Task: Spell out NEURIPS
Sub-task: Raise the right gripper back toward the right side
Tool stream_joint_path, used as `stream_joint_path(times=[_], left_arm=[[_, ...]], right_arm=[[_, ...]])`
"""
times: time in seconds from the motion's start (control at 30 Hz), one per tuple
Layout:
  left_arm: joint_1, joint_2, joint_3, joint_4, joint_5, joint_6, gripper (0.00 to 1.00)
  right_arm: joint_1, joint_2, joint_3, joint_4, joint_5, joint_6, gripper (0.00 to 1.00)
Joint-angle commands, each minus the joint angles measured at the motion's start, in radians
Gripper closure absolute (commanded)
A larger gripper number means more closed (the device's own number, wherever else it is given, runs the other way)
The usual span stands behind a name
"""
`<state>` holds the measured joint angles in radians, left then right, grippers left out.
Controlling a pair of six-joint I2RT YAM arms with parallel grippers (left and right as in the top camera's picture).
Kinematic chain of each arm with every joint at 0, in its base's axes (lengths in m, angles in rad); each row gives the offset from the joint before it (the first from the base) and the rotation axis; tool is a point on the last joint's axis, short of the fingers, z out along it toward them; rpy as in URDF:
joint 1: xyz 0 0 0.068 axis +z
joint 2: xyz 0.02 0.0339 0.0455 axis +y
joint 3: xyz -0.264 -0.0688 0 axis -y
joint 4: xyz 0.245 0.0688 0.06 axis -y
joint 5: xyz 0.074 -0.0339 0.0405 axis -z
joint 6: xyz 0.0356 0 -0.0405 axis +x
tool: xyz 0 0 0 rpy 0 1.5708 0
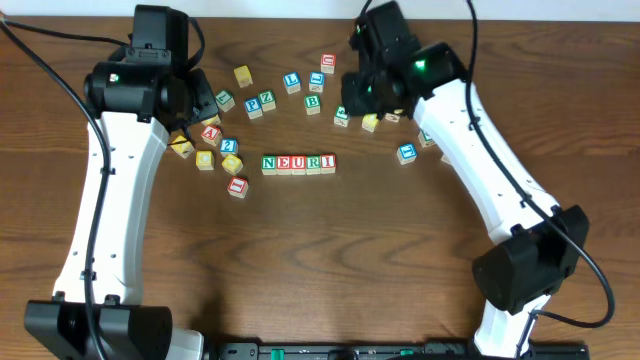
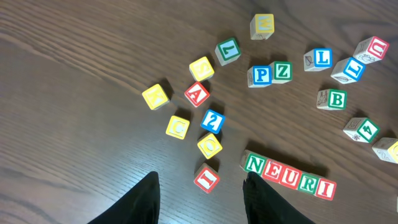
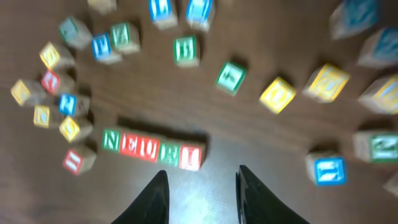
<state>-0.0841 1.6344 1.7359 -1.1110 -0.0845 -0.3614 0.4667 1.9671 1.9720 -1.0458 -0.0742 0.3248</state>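
Note:
Five cubes reading N, E, U, R, I stand in a touching row (image 1: 298,164) at the table's middle, also seen as the row (image 2: 289,175) and, blurred, the row (image 3: 153,148). A blue P cube (image 2: 262,75) sits farther back beside a green Z cube (image 2: 282,71). I cannot tell which cube carries an S. My left gripper (image 2: 200,186) hovers open over the scattered cubes left of the row, holding nothing. Behind and a little right of the row's I end, my right gripper (image 3: 202,180) hangs open above bare table, with nothing between its fingers.
Loose cubes lie around the row: a spare red I (image 2: 206,178), red A (image 2: 197,94), several yellow ones such as the yellow cube (image 2: 177,126), green B (image 2: 336,99), blue L (image 2: 321,58). A blue cube (image 3: 329,170) sits right of my right gripper.

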Motion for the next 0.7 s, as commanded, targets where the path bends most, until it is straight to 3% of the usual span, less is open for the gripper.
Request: stream_joint_path(times=[0.0, 0.67], left_arm=[[0.005, 0.013, 0.002, -0.003, -0.003, 0.013, 0.57], [0.005, 0.013, 0.002, -0.008, -0.003, 0.014, 0.57]], right_arm=[[-0.014, -0.009, 0.03, 0.014, 0.069, -0.027, 0.66], [-0.073, 0.048, 0.029, 0.032, 0.073, -0.003, 0.44]])
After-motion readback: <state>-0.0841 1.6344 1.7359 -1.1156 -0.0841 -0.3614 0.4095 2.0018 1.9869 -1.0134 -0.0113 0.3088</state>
